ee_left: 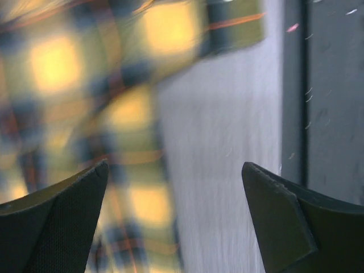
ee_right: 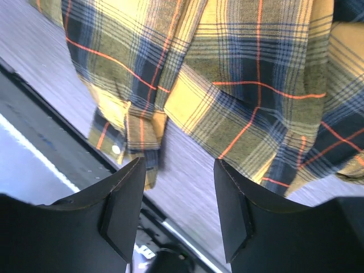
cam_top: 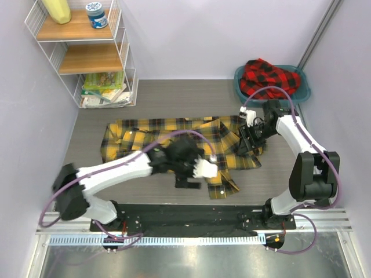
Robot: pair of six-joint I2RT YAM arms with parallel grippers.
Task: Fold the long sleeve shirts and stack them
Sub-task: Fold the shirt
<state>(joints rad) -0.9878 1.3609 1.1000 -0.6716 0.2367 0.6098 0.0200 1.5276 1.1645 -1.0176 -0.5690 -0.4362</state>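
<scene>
Grey table (cam_top: 174,95), early days: the yellow shirt (cam_top: 139,132) sprawls unfolded beneath the left gripper (ee_left: 173,170) and right gripper (ee_right: 179,165) — both spread apart, holding nothing. Beyond the right one, the red shirt (cam_top: 266,75) sits crumpled in the basin (cam_top: 239,81) — nothing stacked.

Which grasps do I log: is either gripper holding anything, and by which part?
Nothing held: left gripper and right gripper both open by the yellow shirt.
</scene>
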